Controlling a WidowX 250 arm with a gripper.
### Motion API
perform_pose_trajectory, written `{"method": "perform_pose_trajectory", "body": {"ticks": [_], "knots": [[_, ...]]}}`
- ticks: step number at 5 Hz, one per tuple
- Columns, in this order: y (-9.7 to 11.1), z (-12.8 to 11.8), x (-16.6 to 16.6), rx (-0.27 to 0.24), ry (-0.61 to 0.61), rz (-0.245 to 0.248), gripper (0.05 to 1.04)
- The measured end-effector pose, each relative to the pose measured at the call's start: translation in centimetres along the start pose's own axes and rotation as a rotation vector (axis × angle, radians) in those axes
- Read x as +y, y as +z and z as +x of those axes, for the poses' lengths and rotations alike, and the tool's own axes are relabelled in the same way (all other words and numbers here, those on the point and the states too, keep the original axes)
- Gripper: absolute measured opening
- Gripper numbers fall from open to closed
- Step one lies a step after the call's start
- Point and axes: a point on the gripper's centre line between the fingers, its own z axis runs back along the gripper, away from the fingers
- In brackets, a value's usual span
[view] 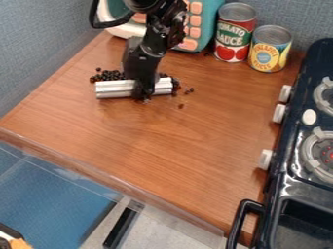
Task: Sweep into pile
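Your black two-finger gripper (pixel 141 92) has the silver metal bar (pixel 113 89) grasped near mid-length; hold it low and level. Most small, round, dark beads (pixel 110 75) lie just behind the gripper. Angle gentle strokes to gather the strays (pixel 189 91) beside it, on the black toy stove's side, lest they roll.

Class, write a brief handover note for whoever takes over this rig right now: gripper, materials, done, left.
Gripper: jaws closed on the middle of the silver bar.
Materials: dark beads mostly bunched along the bar's far side; a few strays past its right end in the picture, one on the near side.
Done: most beads look gathered, in a loose band.
Left: probably bring in the strays and tighten the pile.
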Motion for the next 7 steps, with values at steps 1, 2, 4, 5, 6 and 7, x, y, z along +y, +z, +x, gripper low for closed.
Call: {"method": "perform_pose_trajectory", "body": {"ticks": [1, 2, 4, 5, 6, 7], "knots": [[-0.2, -0.5, -0.8, -0.001, 0.013, -0.006, 0.387], [-0.2, -0.6, -1.2, -0.002, 0.028, -0.004, 0.387], [0.7, -0.1, -0.5, 0.023, 0.065, 0.039, 0.387], [2.7, -0.1, -1.0, 0.074, 0.077, 0.017, 0.387], [6.5, 0.6, -1.5, 0.144, 0.092, -0.024, 0.387], [8.4, 1.2, -0.6, 0.18, 0.085, -0.034, 0.386]]}}
